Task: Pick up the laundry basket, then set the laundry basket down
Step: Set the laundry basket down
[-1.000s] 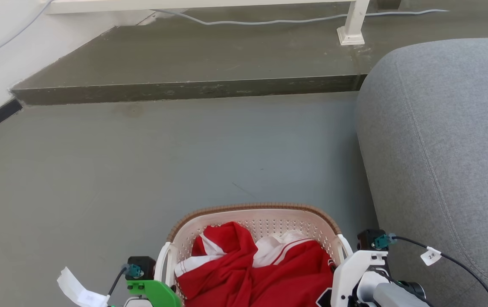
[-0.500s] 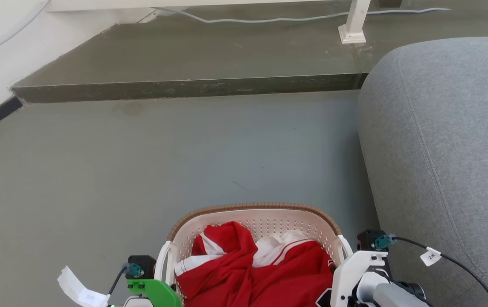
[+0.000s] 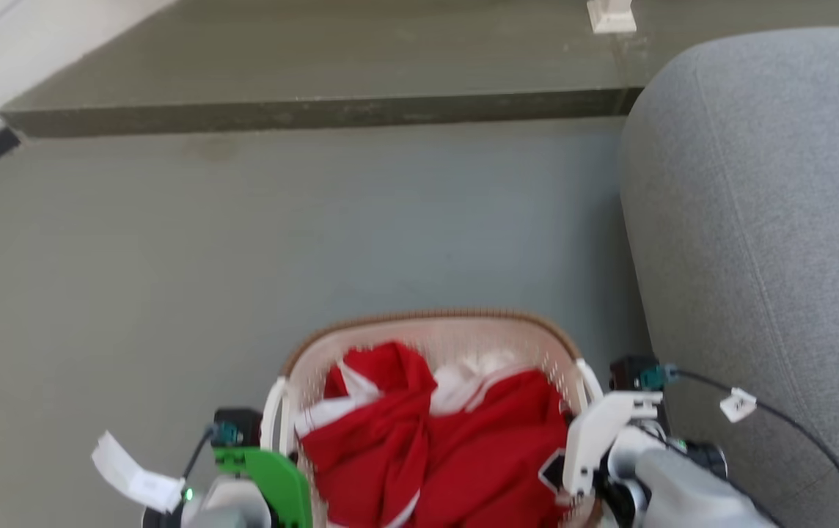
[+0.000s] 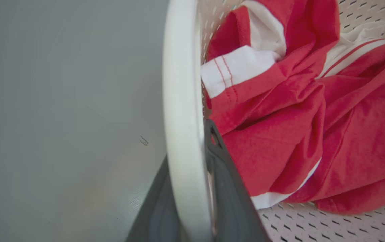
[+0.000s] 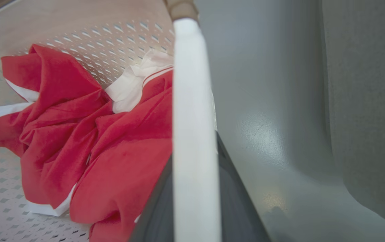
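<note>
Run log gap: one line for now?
left claw: shut on left handle | right claw: shut on right handle | basket: red-white clothes inside | sofa: right side

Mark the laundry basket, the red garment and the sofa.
laundry basket [image 3: 427, 315]: head view, far side of the brown rim band.
red garment [image 3: 478, 455]: head view, middle of the red cloth inside the basket.
sofa [image 3: 757, 183]: head view, grey upholstery on the right.

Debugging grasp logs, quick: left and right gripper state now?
Left gripper: closed on the laundry basket, at its left handle.
Right gripper: closed on the laundry basket, at its right handle.
</note>
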`<state>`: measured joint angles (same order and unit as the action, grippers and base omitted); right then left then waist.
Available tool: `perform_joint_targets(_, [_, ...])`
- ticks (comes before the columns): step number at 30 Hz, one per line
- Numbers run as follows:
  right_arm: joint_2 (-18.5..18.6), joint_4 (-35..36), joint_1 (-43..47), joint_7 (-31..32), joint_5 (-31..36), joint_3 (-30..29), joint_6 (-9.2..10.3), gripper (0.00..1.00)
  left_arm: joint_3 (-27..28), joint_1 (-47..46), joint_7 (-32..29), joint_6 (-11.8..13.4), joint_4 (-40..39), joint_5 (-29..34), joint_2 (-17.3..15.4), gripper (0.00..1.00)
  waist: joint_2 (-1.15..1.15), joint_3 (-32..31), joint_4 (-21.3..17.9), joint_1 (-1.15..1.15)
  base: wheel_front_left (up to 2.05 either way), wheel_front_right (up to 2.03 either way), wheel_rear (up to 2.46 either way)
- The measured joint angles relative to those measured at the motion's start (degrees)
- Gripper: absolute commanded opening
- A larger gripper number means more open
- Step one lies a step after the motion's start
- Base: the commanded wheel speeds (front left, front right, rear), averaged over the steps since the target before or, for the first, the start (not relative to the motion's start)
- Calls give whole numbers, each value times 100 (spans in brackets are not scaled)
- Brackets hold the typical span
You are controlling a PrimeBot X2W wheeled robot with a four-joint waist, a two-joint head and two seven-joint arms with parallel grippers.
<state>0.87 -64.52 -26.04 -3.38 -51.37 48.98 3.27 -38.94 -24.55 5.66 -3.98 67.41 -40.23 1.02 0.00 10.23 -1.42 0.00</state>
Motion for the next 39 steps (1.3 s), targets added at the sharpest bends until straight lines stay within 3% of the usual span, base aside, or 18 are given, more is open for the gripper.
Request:
perform_joint_targets(12, [73, 47, -917, -171, 97, 60, 142, 0, 35, -764, 154, 194, -124, 1, -24, 0, 0, 716, -15, 0, 0, 0, 0])
perform_joint_targets(39, [169, 60, -2431, -524, 82, -148, 335, 0, 10, -2336, 363, 370, -285, 266, -102, 0, 0, 2870, 120, 1, 0, 0, 0])
